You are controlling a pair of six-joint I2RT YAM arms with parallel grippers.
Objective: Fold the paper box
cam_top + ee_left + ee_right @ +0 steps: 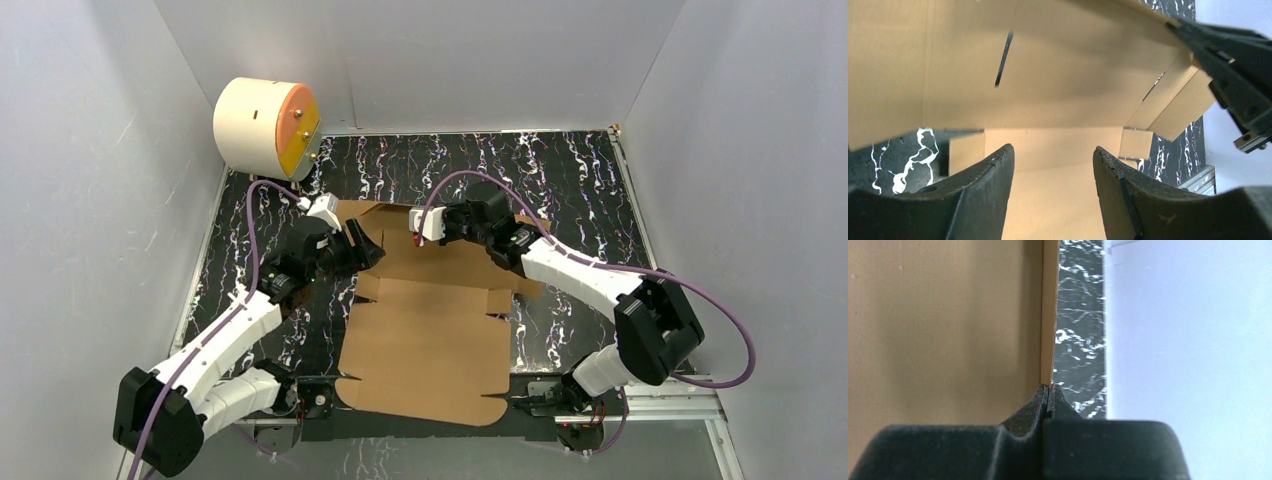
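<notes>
At the far left, a cream cylinder [265,125] with an orange face is sitting by the wall, away from the work. Next along, the left gripper [1050,150] is hanging at the far left edge of the paper box [425,345]. Its two fingers are standing apart with nothing between them, so it is holding nothing. It is pointing to the right, across the cardboard.

The paper box is lying in the middle of the black bench [570,170] as a big brown sheet. Its long way is running from near, between the two arm bases, to far. The near part is lying flat. The far part is tipping up off the bench.

To the right, the right gripper [1049,387] is pinching tight on the thin edge of that lifted far part and holding it up.

I think the folding is only starting, as most of the sheet is flat. The cardboard is lying just to the right of the left gripper, so that free arm looks best placed to push the left flap in.
</notes>
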